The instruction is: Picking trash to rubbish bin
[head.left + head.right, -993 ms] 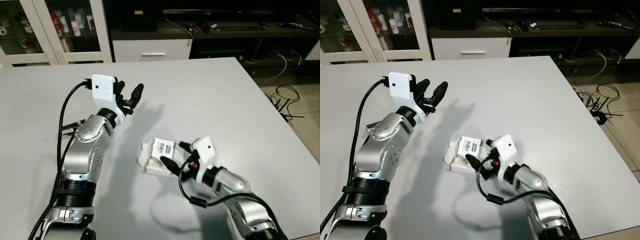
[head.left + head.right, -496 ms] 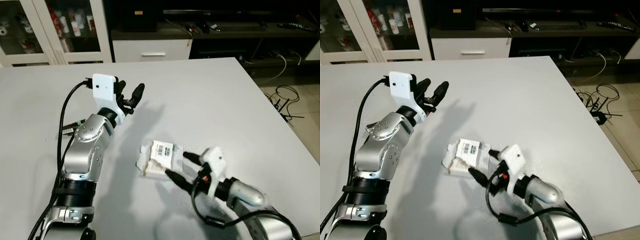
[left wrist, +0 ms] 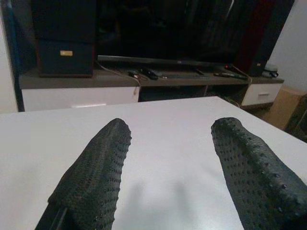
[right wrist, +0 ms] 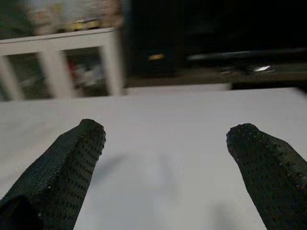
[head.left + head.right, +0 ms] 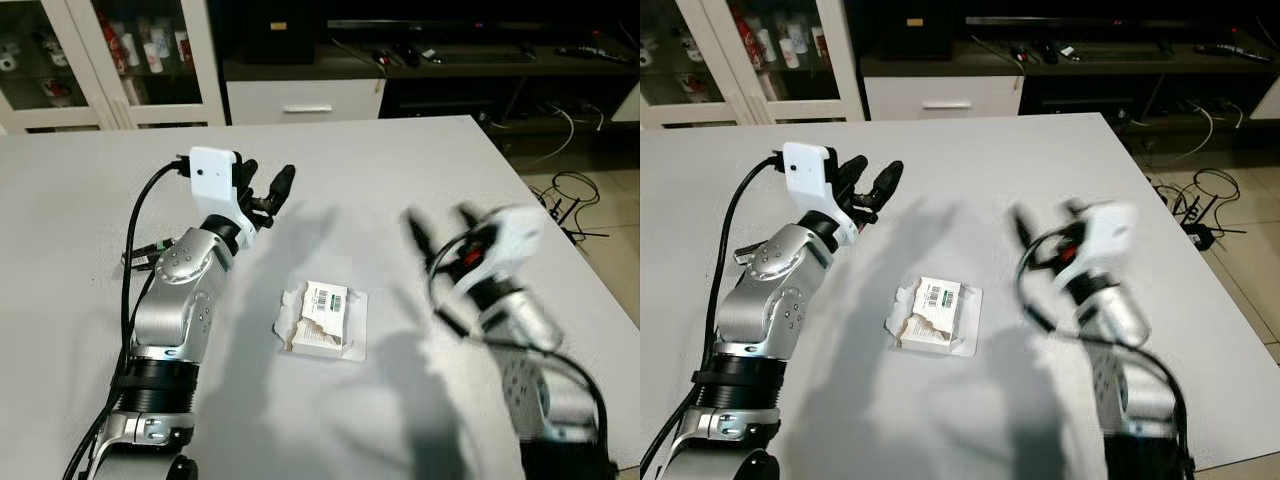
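Right end effector pulls away; trash left lying on the surface.

Left eye view: the torn white cardboard packet with a barcode label lies mid-surface, nearer the near edge. The right end effector, half a second ago straddling it, is now raised and blurred toward the right edge, so no pick has happened. The left end effector hovers, fingers apart, toward the far-left part of the grey surface.

Left wrist view: its fingers are spread, empty.

Right wrist view: fingers wide apart over bare surface.
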